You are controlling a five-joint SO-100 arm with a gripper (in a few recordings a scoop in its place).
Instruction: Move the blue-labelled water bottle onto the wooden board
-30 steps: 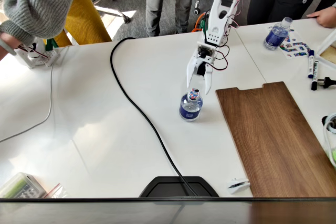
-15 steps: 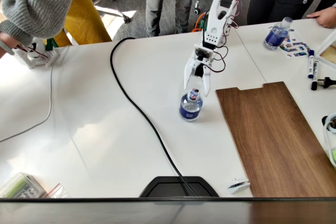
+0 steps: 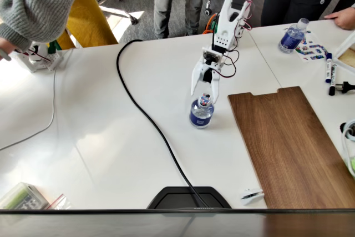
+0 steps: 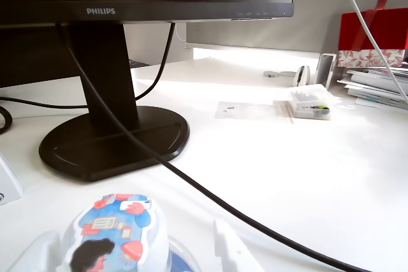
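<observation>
Fixed view: your gripper hangs over the blue-labelled water bottle, fingers spread on either side of the top, nothing gripped yet. The bottle stands upright on the white table, just left of the wooden board and not on it. A black cable runs down the table left of the bottle.

Wrist view: the bottle's top sits low in frame between the two white fingertips, with a gap showing, so the hand is released. The monitor stand and cable lie beyond.

Risks: close this high and you pinch only the cap, so the bottle could swing or slip on the lift. Come down off-centre and a finger could knock it over, probably rolling it away from the board. Drop lower onto the neck first.
</observation>
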